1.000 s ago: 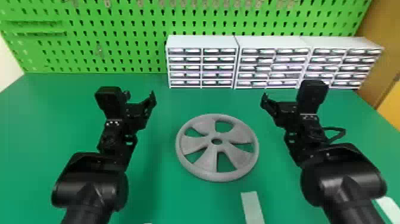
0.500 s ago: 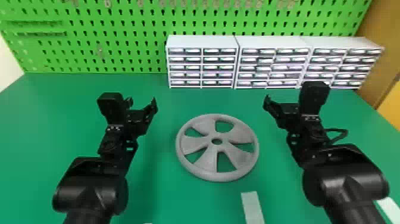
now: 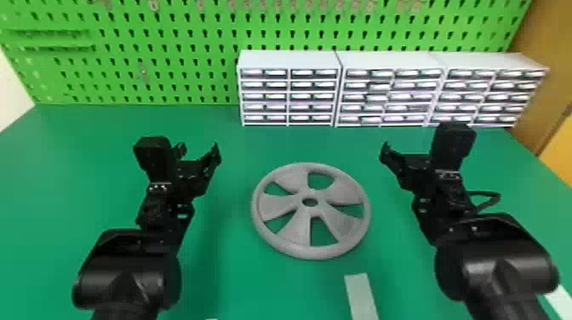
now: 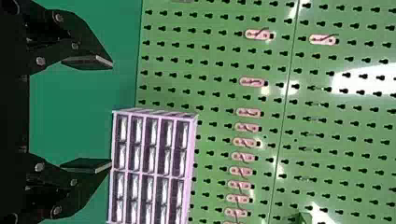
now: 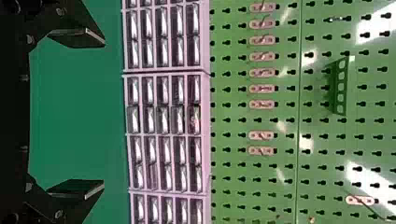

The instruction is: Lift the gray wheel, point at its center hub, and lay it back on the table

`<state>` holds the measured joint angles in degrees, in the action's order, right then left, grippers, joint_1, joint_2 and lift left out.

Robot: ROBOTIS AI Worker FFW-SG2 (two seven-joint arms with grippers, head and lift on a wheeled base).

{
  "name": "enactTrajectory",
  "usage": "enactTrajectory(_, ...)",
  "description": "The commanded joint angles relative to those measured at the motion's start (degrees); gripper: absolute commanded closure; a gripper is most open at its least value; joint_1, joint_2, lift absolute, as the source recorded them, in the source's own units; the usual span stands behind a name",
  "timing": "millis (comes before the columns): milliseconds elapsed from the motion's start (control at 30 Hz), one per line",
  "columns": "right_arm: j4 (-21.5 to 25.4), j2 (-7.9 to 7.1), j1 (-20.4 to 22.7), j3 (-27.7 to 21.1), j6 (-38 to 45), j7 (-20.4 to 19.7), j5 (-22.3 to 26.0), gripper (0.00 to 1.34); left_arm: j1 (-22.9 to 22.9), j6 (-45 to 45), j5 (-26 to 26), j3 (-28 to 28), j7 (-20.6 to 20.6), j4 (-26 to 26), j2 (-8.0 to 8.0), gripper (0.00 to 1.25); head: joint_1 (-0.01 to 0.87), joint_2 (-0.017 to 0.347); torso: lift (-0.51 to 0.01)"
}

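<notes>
the green table gives me plenty of room, and the gray wheel lies flat on it, between my two arms and apart from both. i judge the step in hand to be the approach for the lift. my left gripper stands off to the wheel's left with its fingers spread, holding nothing; my right gripper waits on the other side, also spread and unladen. i want to bring them in low and evenly, each with one finger over the rim and one at its underside. the rim sits close to the table, so i'd ease the lower fingertips in rather than jab. if one side rises first, the wheel could tip or skid, so i'd raise both together. smallest target last: the center hub, which i should keep facing up and uncovered for pointing.
</notes>
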<state>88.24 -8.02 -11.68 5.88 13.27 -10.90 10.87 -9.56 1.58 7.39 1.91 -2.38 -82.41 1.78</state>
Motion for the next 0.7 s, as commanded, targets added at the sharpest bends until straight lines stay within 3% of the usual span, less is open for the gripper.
enactTrajectory(0,0.09,0.20,0.25,-0.52,0.00,0.00,0.11,0.22,-0.20,-0.09,-0.27,-0.06,0.00,-0.03,-0.02,0.50,0.692,0.048,-0.096)
enactTrajectory(667,0.09,0.28,1.75,-2.19,0.00,0.00,1.61,0.22,-0.73,-0.18,-0.71,0.82,-0.35,-0.03,-0.02,0.50,0.692,0.048,-0.096)
